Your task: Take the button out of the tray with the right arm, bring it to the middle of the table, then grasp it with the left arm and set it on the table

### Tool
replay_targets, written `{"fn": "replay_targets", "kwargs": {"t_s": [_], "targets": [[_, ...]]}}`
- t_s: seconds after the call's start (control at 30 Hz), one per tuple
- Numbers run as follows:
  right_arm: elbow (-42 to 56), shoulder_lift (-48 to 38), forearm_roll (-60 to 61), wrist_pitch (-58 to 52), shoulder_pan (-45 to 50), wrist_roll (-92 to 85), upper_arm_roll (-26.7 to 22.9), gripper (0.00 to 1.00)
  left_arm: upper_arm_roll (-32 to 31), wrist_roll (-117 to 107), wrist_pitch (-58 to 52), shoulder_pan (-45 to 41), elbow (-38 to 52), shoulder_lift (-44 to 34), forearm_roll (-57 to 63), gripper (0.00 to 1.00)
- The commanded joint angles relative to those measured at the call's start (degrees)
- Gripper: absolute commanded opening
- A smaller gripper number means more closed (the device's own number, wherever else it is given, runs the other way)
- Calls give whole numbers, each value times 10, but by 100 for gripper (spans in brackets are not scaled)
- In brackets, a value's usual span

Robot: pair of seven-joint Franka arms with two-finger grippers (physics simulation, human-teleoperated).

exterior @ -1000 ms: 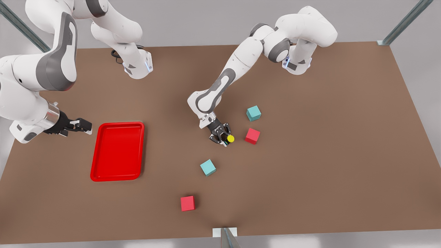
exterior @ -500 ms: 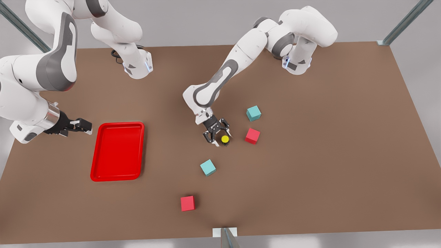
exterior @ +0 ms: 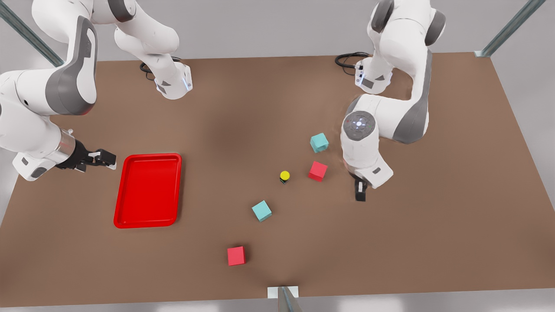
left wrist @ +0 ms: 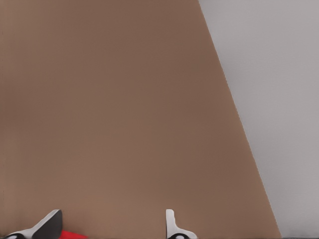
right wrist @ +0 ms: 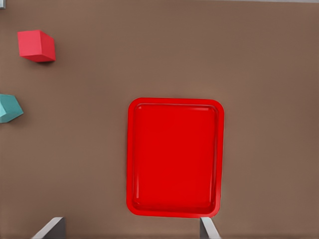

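A brown table (exterior: pixel 433 225) seen from above, with two white robot arms. At the front view's left, the right arm (exterior: pixel 39 108), the one with a silver wrist band, waits with its right gripper (exterior: pixel 104 158) just beside the short edge of the red tray (exterior: pixel 147 190), its fingers (right wrist: pixel 50 228) spread apart and holding nothing. The tray lies flat with nothing in it.

Near the middle of the table stands the button (exterior: pixel 284 176), yellow cap up, resting on the tabletop and touched by neither gripper. A teal cube (exterior: pixel 262 210) sits near it toward the front edge, and a red cube (exterior: pixel 236 255) lies farther that way. Just to the front view's right of the button is another red cube (exterior: pixel 318 170), with a second teal cube (exterior: pixel 319 142) behind it.

Farther right, the left arm (exterior: pixel 390 108) is folded back near its base. Its left gripper (exterior: pixel 360 190) points down at the table, well apart from the button, with its fingers (left wrist: pixel 172 226) spread and nothing between them.
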Motion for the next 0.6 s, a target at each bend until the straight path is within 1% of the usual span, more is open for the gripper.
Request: {"fn": "replay_targets", "kwargs": {"t_s": [0.0, 0.03, 0.07, 0.1, 0.13, 0.17, 0.2, 0.27, 0.37, 0.57], "targets": [[1, 0, -1, 0, 0, 0, 0, 100, 0, 794, -103, 28, -1, -11, -138, 100], [1, 0, -1, -1, -1, 0, 0, 100, 5, 824, -111, 32, 0, -15, -137, 100], [1, 0, -1, -1, -1, 0, -1, 100, -43, 912, -116, 116, -3, -27, -138, 100], [1, 0, -1, 0, 0, 0, -1, 100, -34, 987, -123, 145, -3, -57, -136, 100], [1, 0, -1, 0, 0, 0, -1, 100, -31, 1010, -143, 171, -20, -90, -138, 100], [1, 0, -1, -2, -4, 0, -1, 100, -47, 1030, -84, 209, -156, -192, -144, 100], [1, 0, -1, -1, -3, 0, -1, 100, -51, 1029, -6, 210, -235, -248, -138, 100], [1, 0, -1, -1, -2, 0, -1, 100, -50, 1025, -12, 220, -226, -238, -141, 100], [0, 1, -1, -1, -2, 0, -1, 100, -53, 1028, -12, 209, -213, -228, -138, 100], [1, 4, -1, -3, -3, 0, -1, 100, -53, 1021, -15, 211, -209, -225, -138, 100]]}}
